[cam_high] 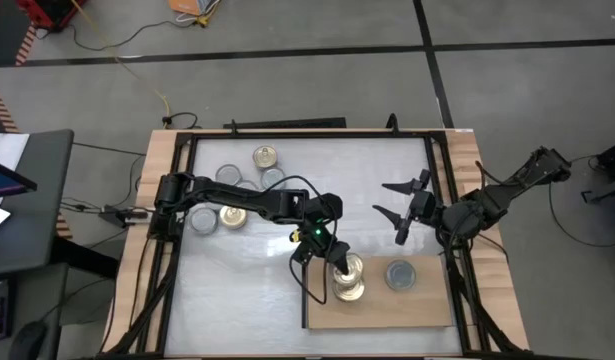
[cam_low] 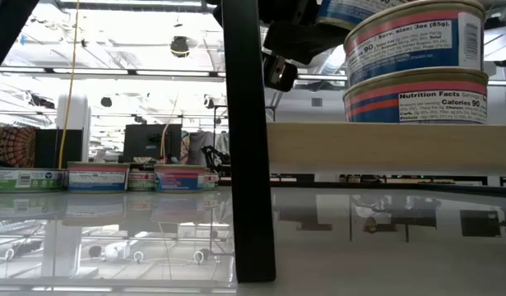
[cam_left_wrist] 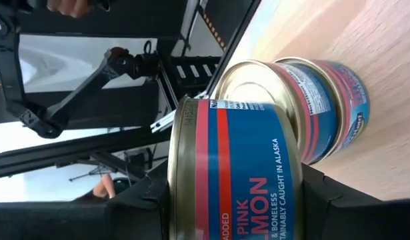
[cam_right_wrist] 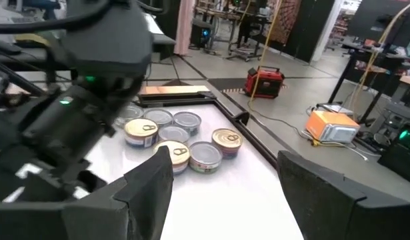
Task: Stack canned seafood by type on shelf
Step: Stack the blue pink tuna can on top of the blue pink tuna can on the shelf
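High view: left gripper (cam_high: 339,262) clamped on salmon tin (cam_high: 342,268), directly above gold-lidded stack (cam_high: 349,290) on shelf (cam_high: 427,310), lower centre. Right gripper (cam_high: 391,211) apart, waiting centre right.

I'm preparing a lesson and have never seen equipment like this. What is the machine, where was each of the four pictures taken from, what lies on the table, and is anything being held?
The machine is a robot with two dark jointed arms, each ending in a two-finger gripper. One picture looks straight down from above, one looks level across the table top, and the other two come from cameras on each arm's wrist.

On the table lie the wooden shelf and a cluster of loose tins at the far side. On the shelf stand a gold-lidded stack and one silver-lidded tin.

The left gripper holds a pink salmon tin over that stack. The right gripper waits open and empty near the table's right rail.
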`<state>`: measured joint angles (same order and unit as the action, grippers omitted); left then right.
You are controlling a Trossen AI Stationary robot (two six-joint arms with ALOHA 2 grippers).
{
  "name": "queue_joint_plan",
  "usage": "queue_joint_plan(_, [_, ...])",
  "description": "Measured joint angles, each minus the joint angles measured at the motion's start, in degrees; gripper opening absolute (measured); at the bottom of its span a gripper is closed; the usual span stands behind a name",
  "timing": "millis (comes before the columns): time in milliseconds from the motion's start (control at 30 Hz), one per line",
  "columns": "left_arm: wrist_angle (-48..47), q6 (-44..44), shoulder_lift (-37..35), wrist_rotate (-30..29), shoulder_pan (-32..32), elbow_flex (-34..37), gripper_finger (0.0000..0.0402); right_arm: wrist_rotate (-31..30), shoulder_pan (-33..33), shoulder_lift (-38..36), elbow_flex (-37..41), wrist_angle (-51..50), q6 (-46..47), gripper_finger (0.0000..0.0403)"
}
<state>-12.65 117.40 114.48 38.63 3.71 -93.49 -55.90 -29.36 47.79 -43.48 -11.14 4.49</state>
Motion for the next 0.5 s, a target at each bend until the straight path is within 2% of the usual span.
queue_joint_plan(133, [-0.03, -1.42, 0.00, -1.69, 0.68, 0.00, 0.0183, 0.00, 0.87, 0.12, 0.00, -0.07, 0.02, 0.0295])
queue_joint_plan(300, [-0.13, -0.72, -0.02, -5.58, 1.24, 0.00, 0.0207, 0.02, 1.05, 0.20, 0.00, -0.26, 0.04, 0.0295])
queue_joint_plan(500, [-0.04, 0.94, -0.02, -5.38, 1.20, 0.00, 0.0230, 0.02, 1.02, 0.20, 0.00, -0.55, 0.07, 0.0295])
